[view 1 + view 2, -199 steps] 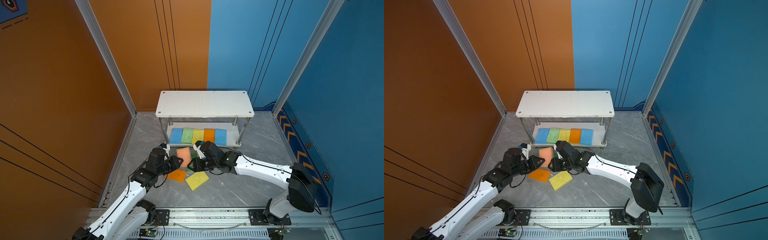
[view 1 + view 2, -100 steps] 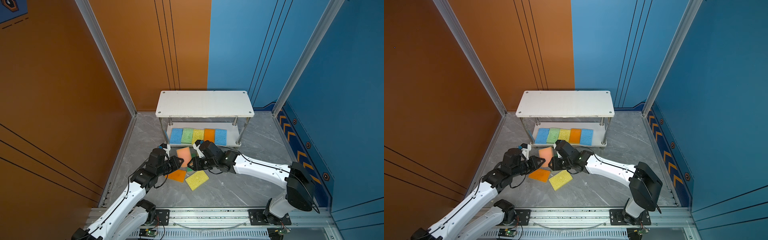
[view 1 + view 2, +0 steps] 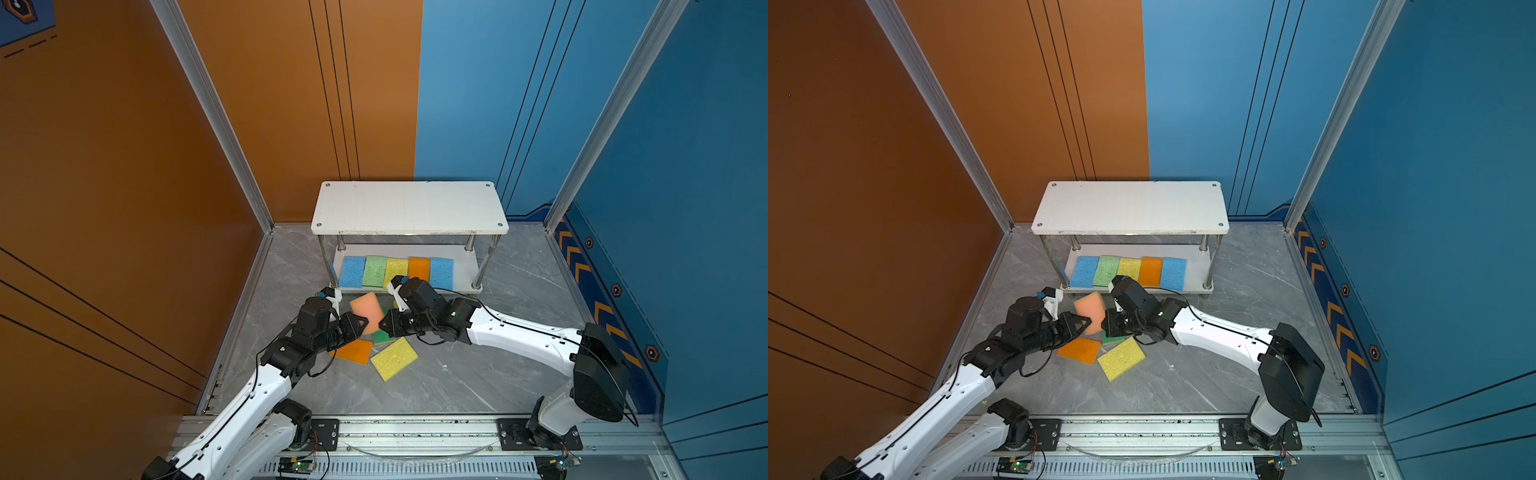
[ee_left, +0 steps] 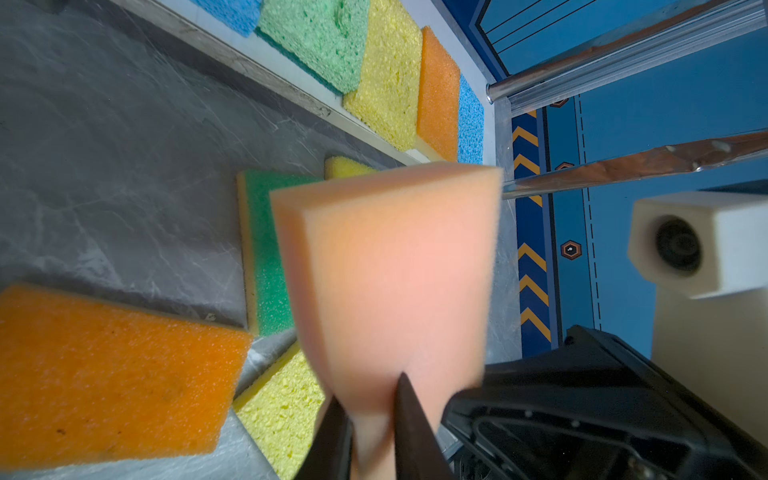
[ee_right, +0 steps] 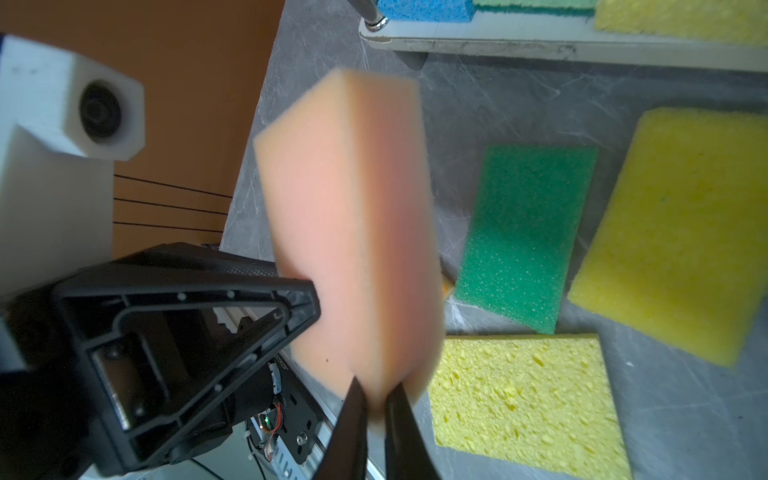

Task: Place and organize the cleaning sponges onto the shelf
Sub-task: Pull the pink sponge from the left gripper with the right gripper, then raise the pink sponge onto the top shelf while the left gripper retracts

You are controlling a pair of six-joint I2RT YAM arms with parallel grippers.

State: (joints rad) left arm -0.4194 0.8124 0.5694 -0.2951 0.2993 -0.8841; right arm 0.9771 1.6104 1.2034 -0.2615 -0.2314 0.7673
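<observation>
A peach-pink sponge [image 3: 368,308] hangs tilted above the floor, pinched from both sides. My left gripper [image 3: 365,322] is shut on its lower left edge, and the left wrist view shows the pads squeezing it [image 4: 368,390]. My right gripper [image 3: 381,326] is shut on the opposite edge [image 5: 376,388]. On the floor below lie an orange sponge [image 3: 353,351], a yellow sponge [image 3: 394,358] and a dark green sponge [image 5: 528,232]. A second yellow sponge [image 5: 681,232] lies under my right arm. The shelf [image 3: 409,205] holds several sponges [image 3: 397,271] in a row on its lower board.
The shelf's top board [image 3: 1129,205] is bare. Orange and blue walls close the cell at the back and sides. A metal rail [image 3: 415,428] runs along the front edge. Grey marble floor [image 3: 478,374] lies to the right of the loose sponges.
My right gripper has shut on the peach-pink sponge, which my left gripper still holds. Both arms have stayed almost in place.
</observation>
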